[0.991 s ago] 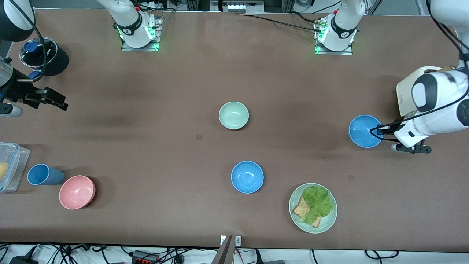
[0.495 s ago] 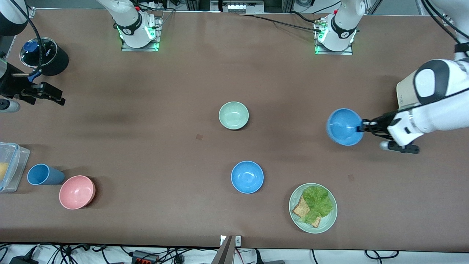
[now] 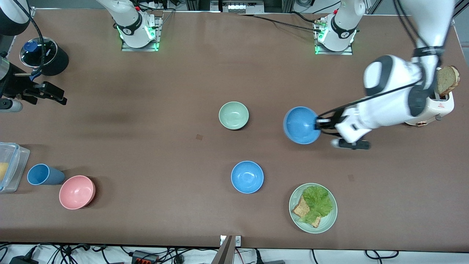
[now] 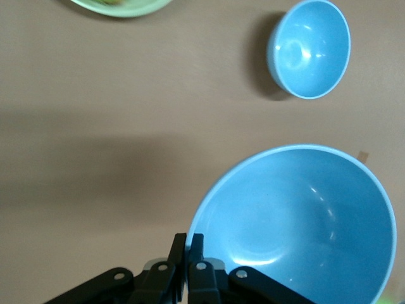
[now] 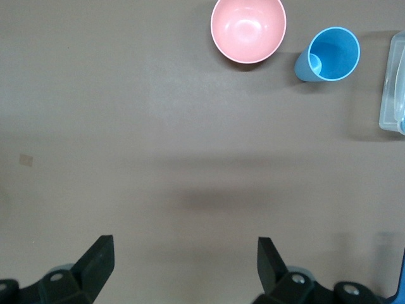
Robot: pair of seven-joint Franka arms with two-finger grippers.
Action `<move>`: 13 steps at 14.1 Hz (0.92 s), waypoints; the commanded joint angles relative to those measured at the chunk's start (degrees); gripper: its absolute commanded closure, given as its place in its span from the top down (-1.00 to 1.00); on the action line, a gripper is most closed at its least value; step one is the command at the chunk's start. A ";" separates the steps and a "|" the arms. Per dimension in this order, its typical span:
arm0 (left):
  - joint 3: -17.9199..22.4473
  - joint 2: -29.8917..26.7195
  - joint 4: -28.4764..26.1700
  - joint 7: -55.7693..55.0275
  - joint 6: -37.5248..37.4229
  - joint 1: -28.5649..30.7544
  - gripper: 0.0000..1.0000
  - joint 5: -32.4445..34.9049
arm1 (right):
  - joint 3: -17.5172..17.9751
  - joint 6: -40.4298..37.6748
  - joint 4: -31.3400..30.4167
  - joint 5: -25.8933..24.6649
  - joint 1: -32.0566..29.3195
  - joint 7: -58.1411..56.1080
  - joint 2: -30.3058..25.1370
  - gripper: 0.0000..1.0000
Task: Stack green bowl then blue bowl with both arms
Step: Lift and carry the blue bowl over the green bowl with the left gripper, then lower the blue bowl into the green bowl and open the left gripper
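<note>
Front view shows the right tool (image 3: 55, 98) waiting, fingers wide apart, over the right arm's end of the worktop (image 3: 146, 146); the green bowl (image 3: 233, 115) sits in the middle; the left tool (image 3: 318, 124) pinches the blue bowl (image 3: 301, 125) by its rim, up in the air beside the green bowl; next, I think, it must go over the green bowl and down.

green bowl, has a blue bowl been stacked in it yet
No, the green bowl sits empty on the table, while the left gripper holds a blue bowl by its rim in the air beside it.
</note>
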 commanded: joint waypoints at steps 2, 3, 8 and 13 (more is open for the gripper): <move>-0.08 3.46 3.26 -17.63 2.68 -8.65 -1.00 8.11 | -0.07 -0.48 0.20 -0.65 0.22 -0.70 -0.50 1.00; -0.08 4.25 3.35 -21.43 3.65 -10.58 -1.00 8.66 | -0.07 -0.48 0.20 -0.65 0.22 -0.70 -0.50 1.00; 0.10 6.55 1.25 -39.10 7.96 -16.39 -1.00 9.37 | -0.07 -0.04 0.29 -0.65 0.14 -0.44 -0.33 1.00; 0.19 6.63 -4.28 -50.63 17.45 -20.53 -1.00 9.46 | -0.07 0.31 0.38 -0.56 0.14 -0.35 -0.15 1.00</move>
